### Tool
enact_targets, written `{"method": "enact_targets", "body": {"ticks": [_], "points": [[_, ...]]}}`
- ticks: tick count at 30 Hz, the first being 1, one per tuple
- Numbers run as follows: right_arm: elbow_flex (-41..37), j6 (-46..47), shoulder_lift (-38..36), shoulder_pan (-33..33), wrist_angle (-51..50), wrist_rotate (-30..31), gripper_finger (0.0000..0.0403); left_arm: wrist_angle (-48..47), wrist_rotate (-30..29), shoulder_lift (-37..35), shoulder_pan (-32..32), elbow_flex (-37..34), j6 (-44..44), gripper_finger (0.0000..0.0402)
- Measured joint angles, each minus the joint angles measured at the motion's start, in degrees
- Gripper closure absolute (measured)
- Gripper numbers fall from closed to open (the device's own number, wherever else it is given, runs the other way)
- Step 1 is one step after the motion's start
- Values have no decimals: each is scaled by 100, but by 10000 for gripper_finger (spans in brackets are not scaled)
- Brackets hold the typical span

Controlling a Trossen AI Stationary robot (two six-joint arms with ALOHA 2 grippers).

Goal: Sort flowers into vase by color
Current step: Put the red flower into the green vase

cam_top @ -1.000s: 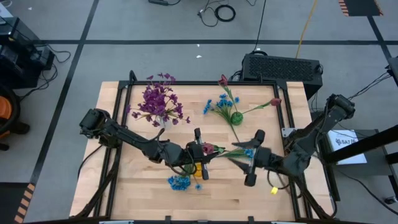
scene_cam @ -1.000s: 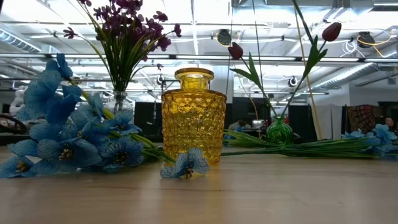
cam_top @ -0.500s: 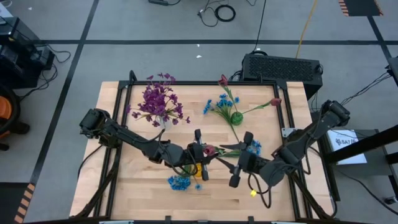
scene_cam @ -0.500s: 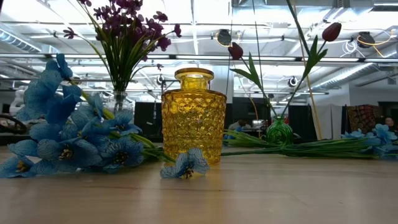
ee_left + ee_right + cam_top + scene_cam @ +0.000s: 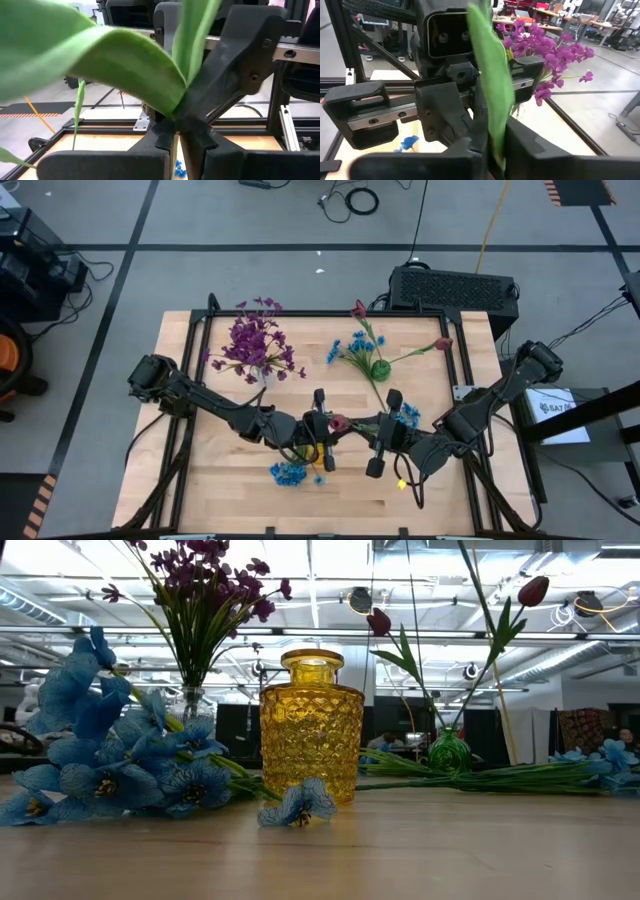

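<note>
A dark red tulip (image 5: 338, 422) on a green stem is held level above the table between my two grippers. My left gripper (image 5: 330, 425) is shut on it beside the blossom, above the yellow glass vase (image 5: 311, 725). Facing it from the right, my right gripper (image 5: 378, 432) is shut on the tulip's green part. Blue flowers (image 5: 120, 765) lie on the table next to the yellow vase. Purple flowers (image 5: 255, 348) stand in a clear vase. A green vase (image 5: 380, 368) holds red tulips. The low view shows neither gripper. My left gripper pinches the tulip's stem (image 5: 178, 150) between its two fingers, close to the blossom. It comes level from the table's left side. The tulip is lifted clear and lies level. My right gripper pinches the tulip's long green leaf (image 5: 492, 135) between its two fingers; whether the stem lies in there too is hidden by the leaf. It comes nearly level from the table's right side, fingertips close to the left gripper's.
More blue flowers on long green stems (image 5: 480, 780) lie on the table behind my right gripper (image 5: 405, 415). A loose blue blossom (image 5: 300, 805) lies in front of the yellow vase. A black frame rail (image 5: 200, 360) borders the wooden table.
My right gripper has gone toward the table's left edge, along the tulip's stem, up to my left gripper, and has turned somewhat. The tulip and my left gripper have stayed in place above the yellow vase.
</note>
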Motion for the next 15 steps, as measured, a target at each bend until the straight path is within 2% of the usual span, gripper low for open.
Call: {"method": "enact_targets", "body": {"ticks": [3,7,10,15], "points": [[0,-3,-12,0,-24,4,391,-12,10,0,0,0,-2,377],[-2,-3,-20,0,-24,-77,394,-16,21,0,-7,0,0,364],[-2,-48,-20,0,-24,-89,394,-14,21,0,-33,0,-2,328],[-13,-191,-229,10,-136,-25,399,-218,-124,-7,-163,0,-69,238]]}}
